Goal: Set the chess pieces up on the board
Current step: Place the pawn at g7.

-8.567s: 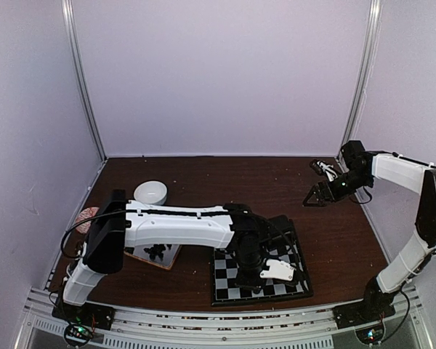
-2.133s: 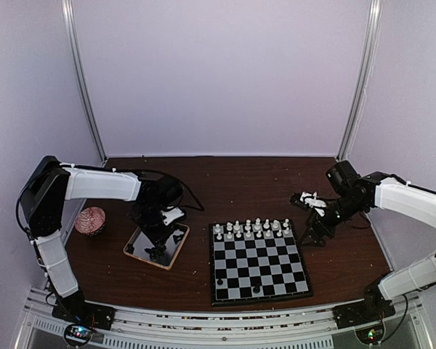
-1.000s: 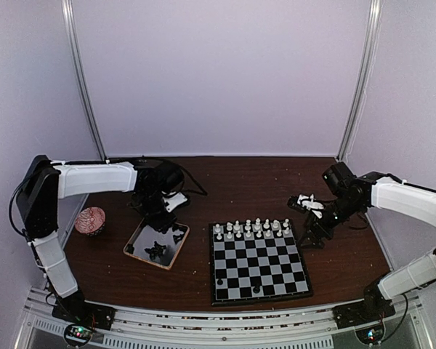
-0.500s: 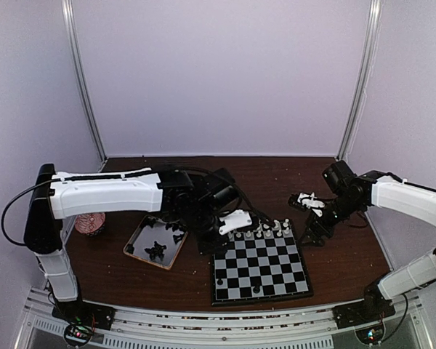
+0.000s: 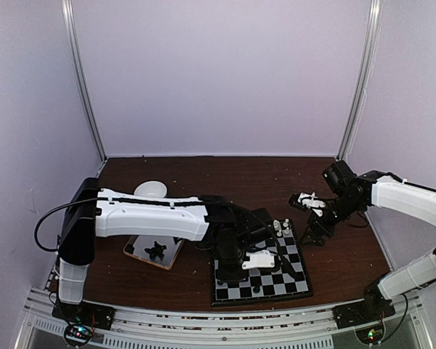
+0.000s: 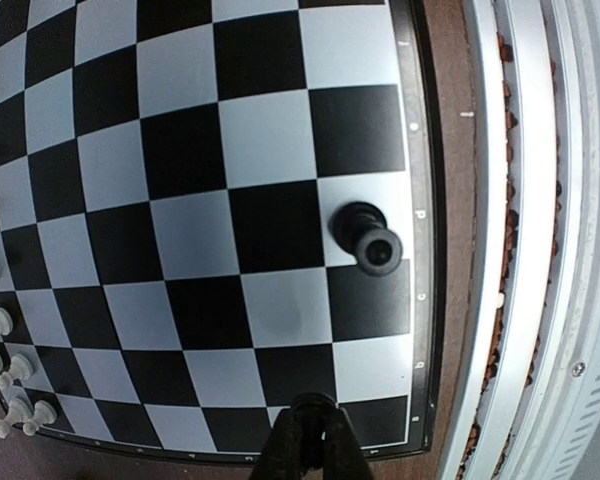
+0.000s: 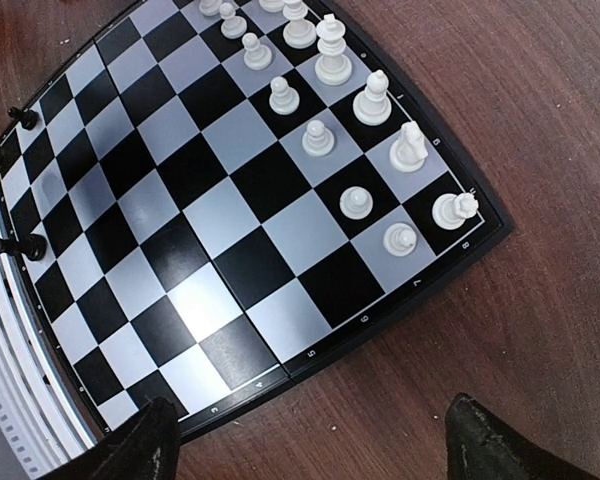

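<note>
My left gripper [image 6: 313, 418] is pinched shut on a tiny glossy black chess piece [image 6: 313, 402], over a square by the border of the flat black-and-light-grey checked chessboard [image 6: 180, 150]. A second black chess piece [image 6: 370, 238] stands on the edge row at 1 o'clock from my fingertips. My right gripper [image 7: 315, 450] hangs wide open, holding nothing, above the dark brown wooden table [image 7: 540, 330]. The board's edge lies at 12 o'clock from it, and the small white chess pieces [image 7: 330, 60] stand in rows beyond.
</note>
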You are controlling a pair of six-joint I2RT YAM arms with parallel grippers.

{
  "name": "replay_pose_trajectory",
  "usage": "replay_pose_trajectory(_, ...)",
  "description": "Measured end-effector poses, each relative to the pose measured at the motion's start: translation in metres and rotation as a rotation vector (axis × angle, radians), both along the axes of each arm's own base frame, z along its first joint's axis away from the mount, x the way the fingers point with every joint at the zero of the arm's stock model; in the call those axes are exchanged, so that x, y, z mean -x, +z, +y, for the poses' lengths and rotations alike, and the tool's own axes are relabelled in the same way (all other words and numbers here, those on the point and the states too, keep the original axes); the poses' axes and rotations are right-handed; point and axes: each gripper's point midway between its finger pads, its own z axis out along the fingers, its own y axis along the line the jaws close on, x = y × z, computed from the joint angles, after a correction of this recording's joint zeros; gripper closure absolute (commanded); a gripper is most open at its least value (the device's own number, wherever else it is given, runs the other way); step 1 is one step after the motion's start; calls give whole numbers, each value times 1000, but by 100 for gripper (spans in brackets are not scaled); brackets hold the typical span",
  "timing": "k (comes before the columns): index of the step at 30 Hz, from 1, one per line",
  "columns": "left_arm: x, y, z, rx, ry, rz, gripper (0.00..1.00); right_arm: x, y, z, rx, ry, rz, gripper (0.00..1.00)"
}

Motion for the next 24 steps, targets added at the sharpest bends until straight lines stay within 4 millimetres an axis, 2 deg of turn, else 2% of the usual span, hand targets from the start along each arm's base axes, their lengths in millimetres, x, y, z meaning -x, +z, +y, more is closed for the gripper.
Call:
replay_pose_trajectory(11,-3,-3,6,-25,8,-4,98,0,0,0,0,1,0,8)
replay_pose_trajectory(24,-1,-23,10,-73,6,9,98,1,-3,0,6,4,11,8)
